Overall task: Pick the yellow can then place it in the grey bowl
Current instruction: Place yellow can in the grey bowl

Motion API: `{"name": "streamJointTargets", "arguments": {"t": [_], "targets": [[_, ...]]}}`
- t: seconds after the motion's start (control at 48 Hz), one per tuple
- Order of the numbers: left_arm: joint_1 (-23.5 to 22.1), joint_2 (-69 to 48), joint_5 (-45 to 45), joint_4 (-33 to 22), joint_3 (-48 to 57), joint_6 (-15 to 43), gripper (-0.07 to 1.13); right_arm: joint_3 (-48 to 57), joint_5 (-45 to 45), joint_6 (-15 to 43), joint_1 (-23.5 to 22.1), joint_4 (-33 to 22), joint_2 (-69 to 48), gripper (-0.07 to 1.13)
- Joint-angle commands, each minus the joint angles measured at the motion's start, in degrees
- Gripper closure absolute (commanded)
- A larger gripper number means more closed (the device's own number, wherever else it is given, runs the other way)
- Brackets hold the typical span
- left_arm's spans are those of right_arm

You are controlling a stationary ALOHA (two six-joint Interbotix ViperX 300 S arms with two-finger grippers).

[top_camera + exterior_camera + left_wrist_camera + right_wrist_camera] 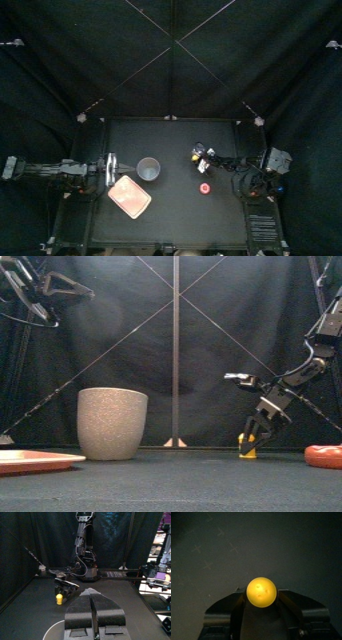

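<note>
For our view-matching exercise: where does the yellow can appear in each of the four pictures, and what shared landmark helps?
Top view: the yellow can is right of centre, on the table.
Front view: low right, standing on the table.
Left wrist view: across the table, under the other arm.
Right wrist view: middle of the picture.
Landmark: the right gripper, at the can in every view.

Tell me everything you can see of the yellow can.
The yellow can is small, smooth and plain yellow, probably plastic. Its rounded top shows a few faint dimples in the right wrist view. It stands upright on the black table, right of centre and well apart from the grey speckled cup. The right end effector hangs over it with its jaws open on either side; whether they touch it cannot be told. The can's base appears to rest on the table, not lifted.
</note>
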Motion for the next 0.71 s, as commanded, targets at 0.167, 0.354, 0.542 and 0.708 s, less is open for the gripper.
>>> {"name": "streamJointTargets", "arguments": {"t": [0.167, 0.354, 0.542, 0.708], "targets": [[0.09, 0.26, -0.53, 0.09, -0.62, -0.09, 1.07, -2.72, 0.00, -0.18, -1.23, -0.09, -0.44, 0.26], [0.18, 0.26, -0.62, 0.09, -0.62, -0.09, 1.07, -2.29, 1.23, 0.09, -1.23, 0.00, -0.70, 0.27], [0.09, 0.26, -0.53, 0.18, -0.70, 0.00, 1.07, -2.20, 2.72, 0.09, -1.05, -0.09, -0.97, 0.36], [0.18, 0.26, -0.53, 0.18, -0.62, 0.00, 1.07, -2.37, 2.90, 0.00, -0.79, -0.09, -1.58, 0.45]]}}
